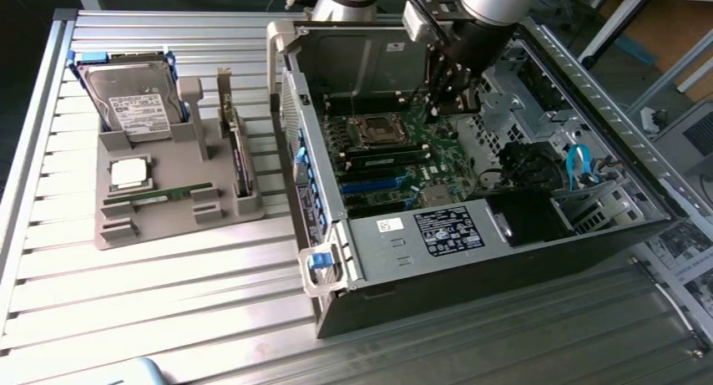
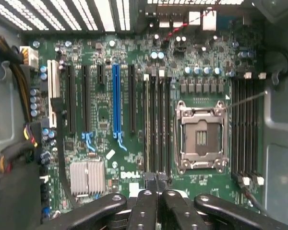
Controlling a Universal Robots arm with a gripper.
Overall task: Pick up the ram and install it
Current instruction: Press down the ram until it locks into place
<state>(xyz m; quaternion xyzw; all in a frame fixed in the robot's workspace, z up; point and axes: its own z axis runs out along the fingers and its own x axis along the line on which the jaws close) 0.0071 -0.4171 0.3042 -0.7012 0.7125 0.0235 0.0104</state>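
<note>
The ram (image 1: 157, 195), a long thin green stick, lies in a slot of the grey holder (image 1: 134, 226) on the exterior view's left, far from my gripper. My gripper (image 1: 443, 108) hangs inside the open computer case (image 1: 446, 235), low over the green motherboard (image 1: 440, 143). Seen from the wrist, the gripper (image 2: 156, 184) is shut, its black fingertips (image 2: 145, 196) pressed together with nothing visible between them, just over the end of the black memory slots (image 2: 158, 124). A second green stick (image 1: 385, 162) stands seated in one of those slots (image 2: 147, 124).
The holder also carries a silver hard drive (image 1: 136, 101), a square CPU chip (image 1: 130, 173) and an upright card (image 1: 234, 151). The empty CPU socket (image 2: 200, 139) sits beside the slots. Cables (image 1: 523, 164) and a drive cage crowd the case's far side.
</note>
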